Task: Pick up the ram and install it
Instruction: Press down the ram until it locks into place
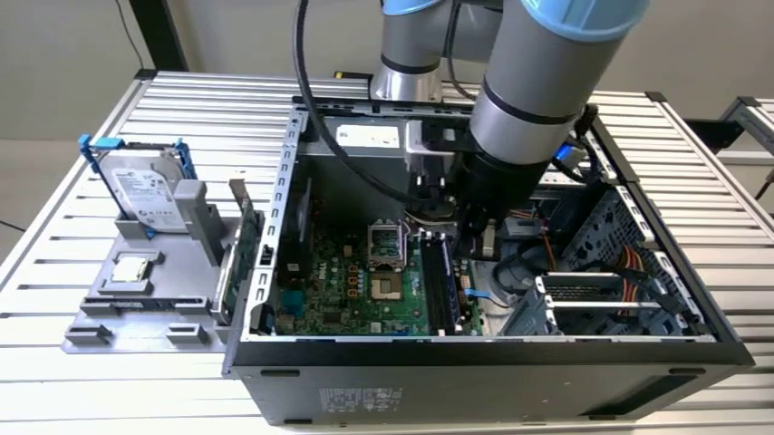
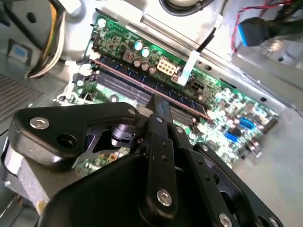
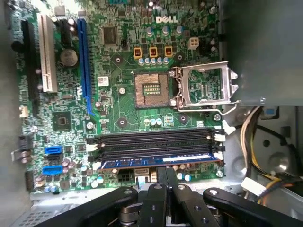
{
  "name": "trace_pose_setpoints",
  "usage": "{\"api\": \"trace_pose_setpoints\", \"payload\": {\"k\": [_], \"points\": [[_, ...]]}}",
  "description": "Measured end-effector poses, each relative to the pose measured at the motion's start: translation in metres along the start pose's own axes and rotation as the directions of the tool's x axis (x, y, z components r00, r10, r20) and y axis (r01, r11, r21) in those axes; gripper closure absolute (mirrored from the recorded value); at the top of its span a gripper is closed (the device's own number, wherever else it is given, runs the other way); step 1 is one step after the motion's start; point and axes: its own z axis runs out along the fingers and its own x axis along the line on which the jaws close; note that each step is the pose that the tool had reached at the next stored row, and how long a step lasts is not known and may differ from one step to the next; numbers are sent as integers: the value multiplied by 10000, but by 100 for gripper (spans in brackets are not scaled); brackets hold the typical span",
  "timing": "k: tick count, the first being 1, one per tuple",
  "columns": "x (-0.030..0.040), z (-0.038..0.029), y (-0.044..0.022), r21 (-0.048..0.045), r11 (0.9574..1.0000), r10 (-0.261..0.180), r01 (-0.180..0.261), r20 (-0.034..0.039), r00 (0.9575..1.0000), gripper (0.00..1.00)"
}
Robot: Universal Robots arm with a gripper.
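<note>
1. Ribbed metal slats are forming the counter, which is carrying an open computer case in the exterior view; a grey tray is sitting beside the case toward the exterior view's left, holding an upright hard drive and a small square chip.
2. Inside the case, the green motherboard is lying flat, and the robot arm is reaching down over the memory slots near the case's middle; its tool is hanging just above the ram, a thin blue strip standing in the slots.
3. In the second wrist view, the tool is showing its black fingers pressed together into one narrow tip, and that tip is hovering above the top edge of the ram, which is sitting along its slot.
4. In the first wrist view, the ram is lying seated in the slot nearest the tool, next to the empty black slots, with the open processor socket farther off on the board; the closed fingertips are hovering above the stick's edge around its middle, gripping nothing.
</note>
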Motion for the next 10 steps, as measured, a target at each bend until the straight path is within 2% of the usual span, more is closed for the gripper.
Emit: {"api": "trace_pose_setpoints", "payload": {"k": [4,6,10], "points": [[-9,-154,3,2,10000,0,0,-18,10000,100],[-12,-205,3,2,10000,0,0,-33,10000,100],[-13,-214,4,3,10000,0,0,-36,10000,100]]}}
